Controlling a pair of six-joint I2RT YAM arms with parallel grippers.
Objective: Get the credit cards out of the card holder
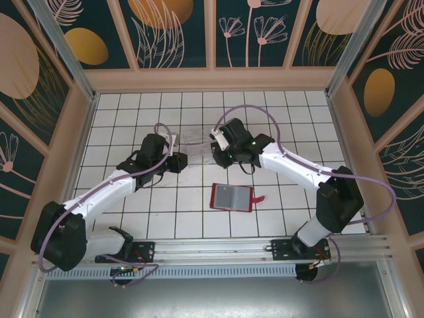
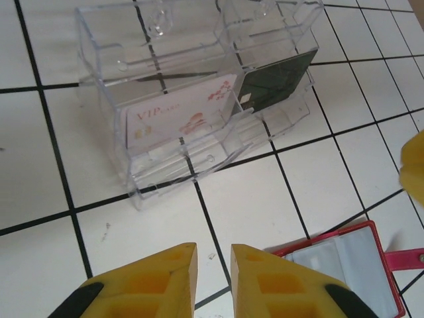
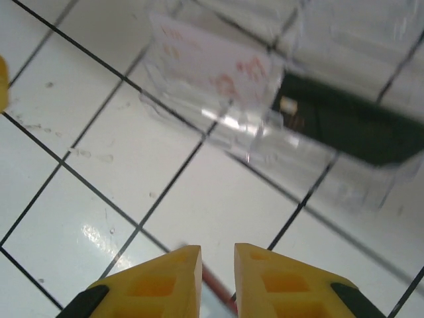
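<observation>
Item: card holder [image 1: 232,197], red, grey-blue inside, lay open and flat on the white tiled table [image 1: 132,112], about midway between its side edges and closer to the near edge, closing tab [image 1: 258,199] pointing right. Clear plastic tray [image 2: 199,99] stood just beyond it, towards the far edge, holding one dark credit card [image 2: 278,83] and one white VIP card [image 2: 179,116] side by side. Left gripper [image 2: 213,248] was at the tray's left end, right gripper [image 3: 217,250] at its right end. Each gripper's jaws were nearly together with a narrow gap, holding nothing.
</observation>
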